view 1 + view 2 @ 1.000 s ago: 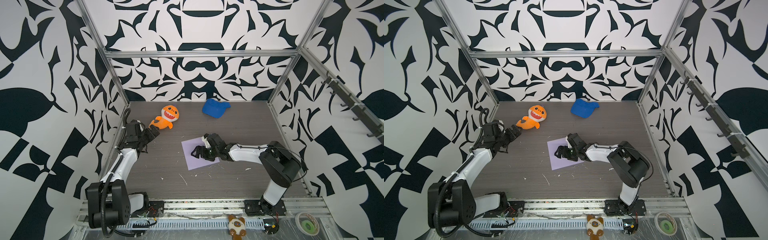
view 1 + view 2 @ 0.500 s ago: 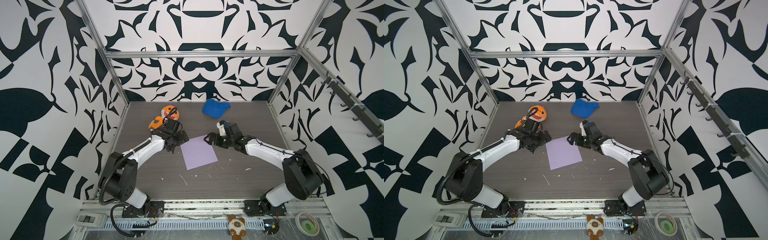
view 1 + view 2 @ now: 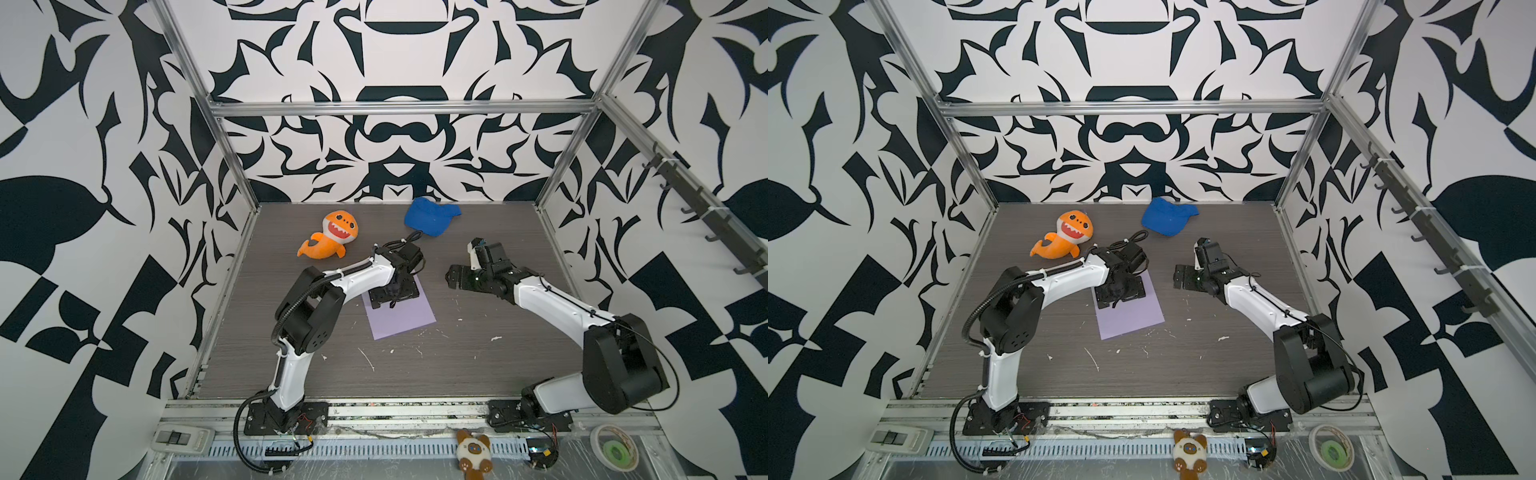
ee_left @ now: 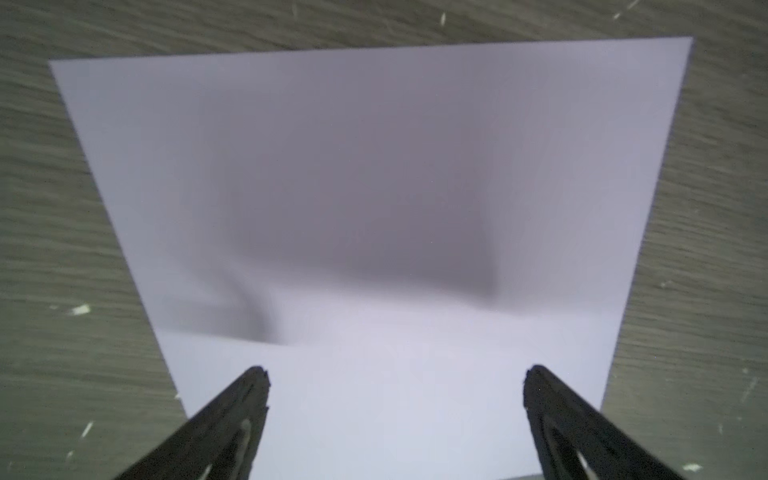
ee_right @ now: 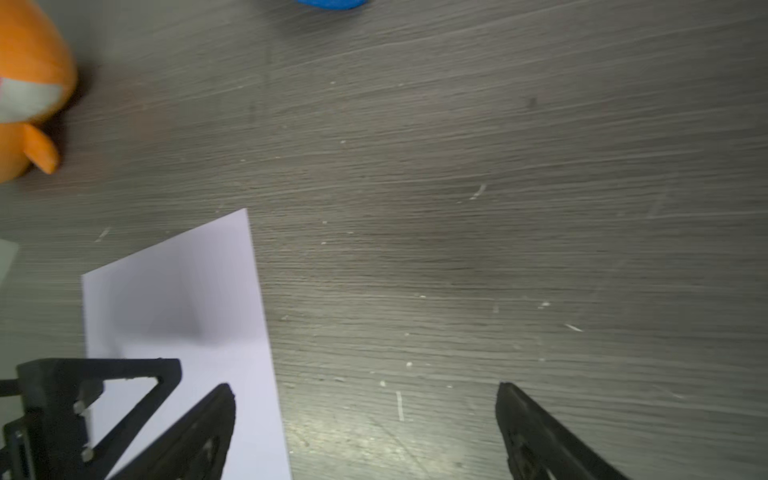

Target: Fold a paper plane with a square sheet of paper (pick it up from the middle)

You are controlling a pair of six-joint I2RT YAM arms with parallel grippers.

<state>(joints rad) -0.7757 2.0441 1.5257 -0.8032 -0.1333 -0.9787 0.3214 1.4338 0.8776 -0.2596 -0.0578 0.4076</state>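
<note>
The square sheet of paper (image 3: 405, 318) (image 3: 1133, 318) is pale lavender and lies flat and unfolded on the dark wood table in both top views. No paper plane is in view. My left gripper (image 3: 392, 293) (image 3: 1120, 293) hangs over the sheet's far part, pointing down. In the left wrist view it (image 4: 395, 374) is open, with the sheet (image 4: 374, 166) filling the space under and between its fingers. My right gripper (image 3: 455, 280) (image 3: 1181, 276) stands to the right of the sheet, apart from it. In the right wrist view it (image 5: 365, 390) is open over bare table beside the sheet's edge (image 5: 187, 291).
An orange plush shark (image 3: 332, 241) (image 3: 1065, 237) lies at the back left. A blue cap (image 3: 430, 216) (image 3: 1167, 216) lies at the back middle. White scraps (image 3: 368, 359) dot the table in front of the sheet. Patterned walls close three sides.
My left arm swung from the table's left edge, past the shark, to above the sheet. My right gripper left the sheet and drew back to its right, its jaws a little wider.
</note>
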